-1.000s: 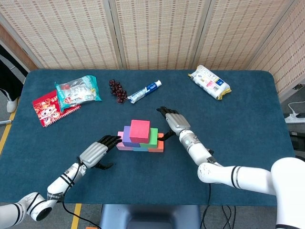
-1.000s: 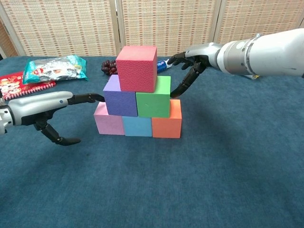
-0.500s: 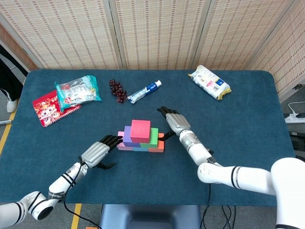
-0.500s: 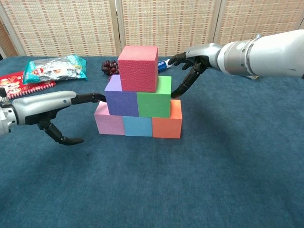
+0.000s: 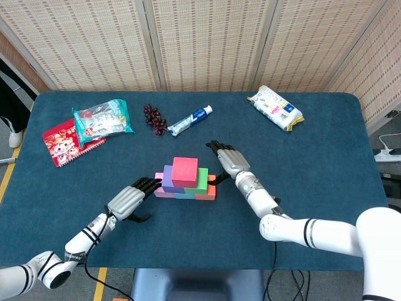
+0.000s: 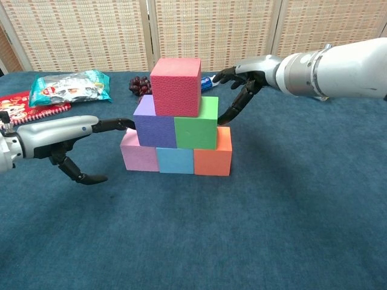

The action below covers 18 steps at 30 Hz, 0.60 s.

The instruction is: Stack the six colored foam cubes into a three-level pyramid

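Since a second earlier the upper cubes had slid very slightly to the right in the chest view, and the left hand had followed them, its fingertips staying against the side of the purple cube; the right hand had hardly shifted. The pyramid stood near the middle of the blue table: a pink cube, a light blue cube and an orange cube side by side in the bottom row, the purple cube and a green cube touching each other on top of them, and a red cube on the very top, sitting over the seam but a little towards the purple side. The left hand held nothing, its long fingers stretched out to the purple cube and its thumb hanging apart below, close to the table. The right hand also held nothing, fingers spread, one dark fingertip reaching down to the right side of the pile where the green cube met the orange one. Well behind lay a red packet, a teal snack bag, a bunch of dark berries, a toothpaste tube and a white snack bag
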Each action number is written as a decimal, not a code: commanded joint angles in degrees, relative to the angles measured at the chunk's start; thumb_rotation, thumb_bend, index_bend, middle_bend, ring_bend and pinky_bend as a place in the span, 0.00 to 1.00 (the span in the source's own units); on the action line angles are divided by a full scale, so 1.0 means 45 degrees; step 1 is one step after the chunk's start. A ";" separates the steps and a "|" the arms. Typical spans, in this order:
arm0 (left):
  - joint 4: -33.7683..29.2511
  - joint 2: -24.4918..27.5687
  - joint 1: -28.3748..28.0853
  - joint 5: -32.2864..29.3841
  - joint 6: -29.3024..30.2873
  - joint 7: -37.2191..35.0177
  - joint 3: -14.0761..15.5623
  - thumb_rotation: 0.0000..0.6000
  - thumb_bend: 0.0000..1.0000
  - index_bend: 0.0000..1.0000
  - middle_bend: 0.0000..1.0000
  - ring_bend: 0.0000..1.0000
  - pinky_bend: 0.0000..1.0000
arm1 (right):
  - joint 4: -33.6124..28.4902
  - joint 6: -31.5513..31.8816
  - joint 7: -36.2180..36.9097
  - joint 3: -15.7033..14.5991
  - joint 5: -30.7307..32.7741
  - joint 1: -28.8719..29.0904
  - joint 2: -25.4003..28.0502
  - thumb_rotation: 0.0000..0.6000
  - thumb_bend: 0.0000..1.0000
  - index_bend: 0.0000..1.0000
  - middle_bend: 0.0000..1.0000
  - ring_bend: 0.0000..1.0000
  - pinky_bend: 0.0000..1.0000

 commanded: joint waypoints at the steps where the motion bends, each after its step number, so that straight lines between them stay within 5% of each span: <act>1: 0.0014 -0.0021 -0.0020 -0.0025 -0.0026 -0.0021 -0.0005 1.00 0.33 0.02 0.00 0.00 0.00 | 0.0000 0.0002 -0.0024 -0.0017 0.0017 0.0000 0.0006 1.00 0.18 0.00 0.00 0.00 0.00; 18: -0.0053 0.0201 0.0203 -0.0077 0.0236 -0.0008 0.0179 1.00 0.33 0.02 0.00 0.00 0.00 | -0.0522 0.0193 -0.0249 -0.0324 -0.0070 -0.0261 0.0614 1.00 0.18 0.00 0.00 0.00 0.00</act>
